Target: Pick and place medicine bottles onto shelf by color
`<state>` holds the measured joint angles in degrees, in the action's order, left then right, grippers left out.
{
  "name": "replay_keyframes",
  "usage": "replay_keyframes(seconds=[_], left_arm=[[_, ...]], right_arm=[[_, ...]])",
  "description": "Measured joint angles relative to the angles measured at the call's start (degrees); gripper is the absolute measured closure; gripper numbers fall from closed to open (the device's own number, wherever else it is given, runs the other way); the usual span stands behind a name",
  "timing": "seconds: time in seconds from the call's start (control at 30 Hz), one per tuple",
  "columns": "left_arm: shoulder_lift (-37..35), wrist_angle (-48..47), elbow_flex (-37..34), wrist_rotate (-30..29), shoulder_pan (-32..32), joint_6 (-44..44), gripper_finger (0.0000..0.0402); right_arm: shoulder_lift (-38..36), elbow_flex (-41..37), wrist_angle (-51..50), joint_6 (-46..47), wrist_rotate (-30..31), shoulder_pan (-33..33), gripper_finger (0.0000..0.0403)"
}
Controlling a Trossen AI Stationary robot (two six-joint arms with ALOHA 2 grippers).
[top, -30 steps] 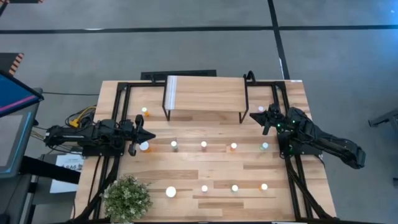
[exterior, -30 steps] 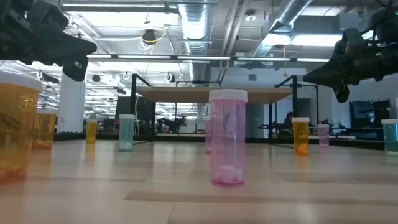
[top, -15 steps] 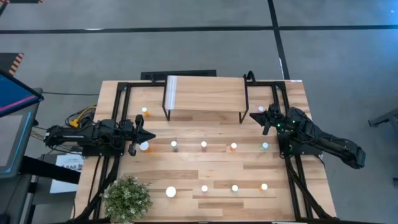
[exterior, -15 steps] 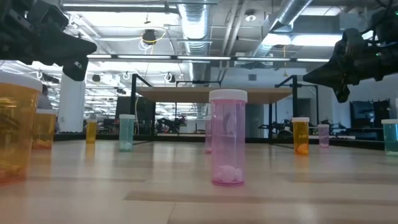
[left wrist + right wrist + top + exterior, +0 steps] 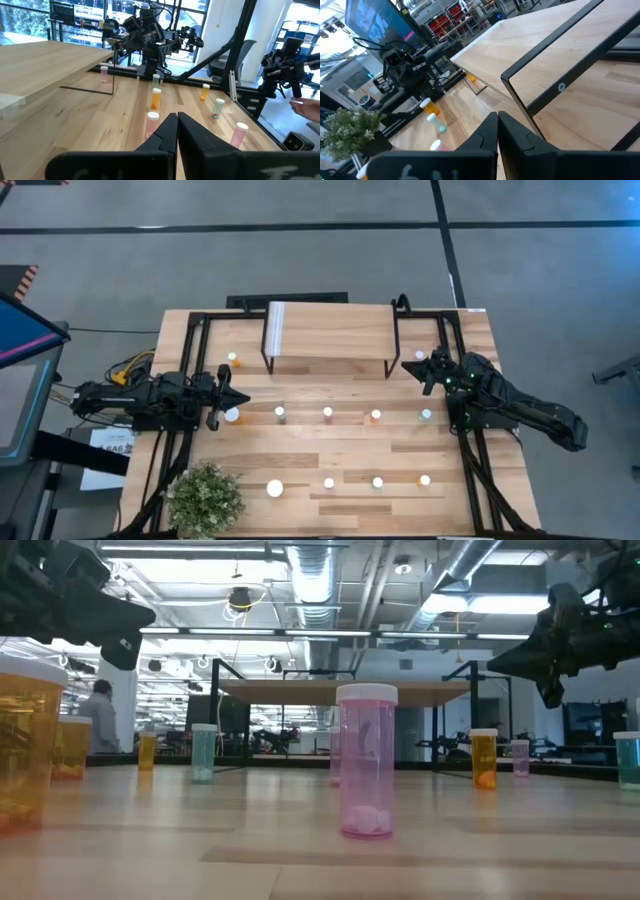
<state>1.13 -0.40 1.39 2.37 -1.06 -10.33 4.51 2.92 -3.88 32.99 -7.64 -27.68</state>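
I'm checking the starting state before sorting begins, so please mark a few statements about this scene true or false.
1. The shelf top carries no bottles. True.
2. The left gripper holds an orange bottle. False: it is shut on nothing, beside the white-capped bottle at the table's left.
3. The right gripper is shut and empty. True.
4. A potted plant stands on the shelf. False: it stands at the table's near left corner.
5. In the low view, the closest centre bottle is pink. True.
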Motion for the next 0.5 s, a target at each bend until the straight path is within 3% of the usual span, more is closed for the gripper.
replay_keyframes(seconds=[0.5], left_arm=[[0.0,0.0,0.0,0.0,0.0,0.0,0.0402]], right_arm=[[0.0,-0.2,2.6,0.2,0.0,-0.2,0.0369]])
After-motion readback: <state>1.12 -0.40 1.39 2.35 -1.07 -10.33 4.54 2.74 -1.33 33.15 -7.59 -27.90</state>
